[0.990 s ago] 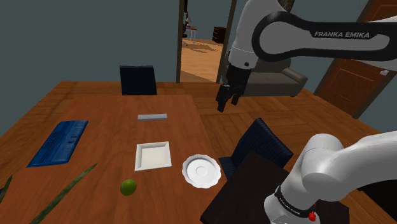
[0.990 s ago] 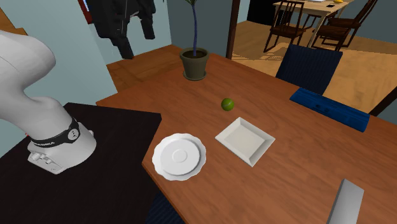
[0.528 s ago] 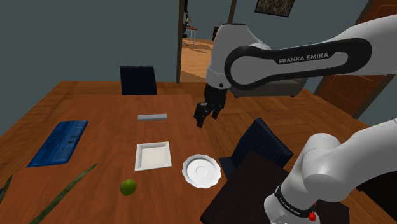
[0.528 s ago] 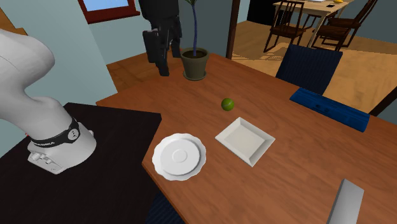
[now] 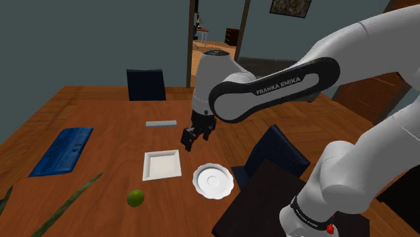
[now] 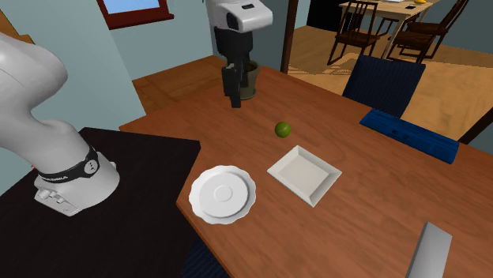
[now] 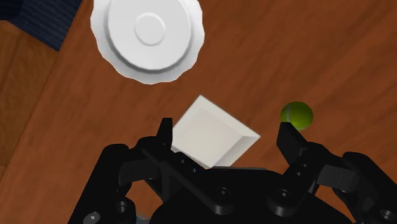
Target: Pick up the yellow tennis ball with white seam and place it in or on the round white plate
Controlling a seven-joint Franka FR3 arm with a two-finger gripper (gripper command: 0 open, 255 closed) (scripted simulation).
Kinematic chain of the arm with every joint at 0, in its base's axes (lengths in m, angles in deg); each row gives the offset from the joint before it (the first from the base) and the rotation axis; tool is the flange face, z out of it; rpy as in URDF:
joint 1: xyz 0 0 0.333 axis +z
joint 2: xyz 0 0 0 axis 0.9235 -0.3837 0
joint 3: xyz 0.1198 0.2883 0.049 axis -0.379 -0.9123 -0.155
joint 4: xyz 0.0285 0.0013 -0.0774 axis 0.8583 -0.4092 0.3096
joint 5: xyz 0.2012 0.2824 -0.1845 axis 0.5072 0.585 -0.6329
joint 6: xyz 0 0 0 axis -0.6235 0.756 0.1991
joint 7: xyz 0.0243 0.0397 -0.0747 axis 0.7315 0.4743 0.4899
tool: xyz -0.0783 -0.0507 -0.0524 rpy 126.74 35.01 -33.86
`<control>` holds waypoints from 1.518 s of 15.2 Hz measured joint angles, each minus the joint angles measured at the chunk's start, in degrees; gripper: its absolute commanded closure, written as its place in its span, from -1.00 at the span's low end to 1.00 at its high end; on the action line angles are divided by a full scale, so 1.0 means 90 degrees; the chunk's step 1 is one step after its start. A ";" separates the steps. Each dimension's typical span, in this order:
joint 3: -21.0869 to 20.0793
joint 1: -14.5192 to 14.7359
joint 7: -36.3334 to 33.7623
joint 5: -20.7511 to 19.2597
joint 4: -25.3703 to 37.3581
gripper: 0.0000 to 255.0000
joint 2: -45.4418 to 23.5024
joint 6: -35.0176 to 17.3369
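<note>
My jaws hang open and empty over the square white dish (image 7: 213,133) on the brown wooden table (image 5: 101,108). I reckon a glancing descent would knock the small yellow-green tennis ball (image 7: 296,115) rolling. It lies beside that dish, apart from the round white scalloped plate (image 7: 147,38), smooth, with a faint pale seam.
</note>
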 measured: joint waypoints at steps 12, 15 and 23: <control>-0.0577 0.0304 -0.1766 -0.1555 0.1364 -1.00 -0.2931 -0.1576; -0.0484 0.0567 -0.2244 -0.2067 0.1881 -1.00 -0.3684 -0.1774; -0.0051 0.1358 -0.2987 -0.2943 0.3601 -1.00 -0.5575 -0.1913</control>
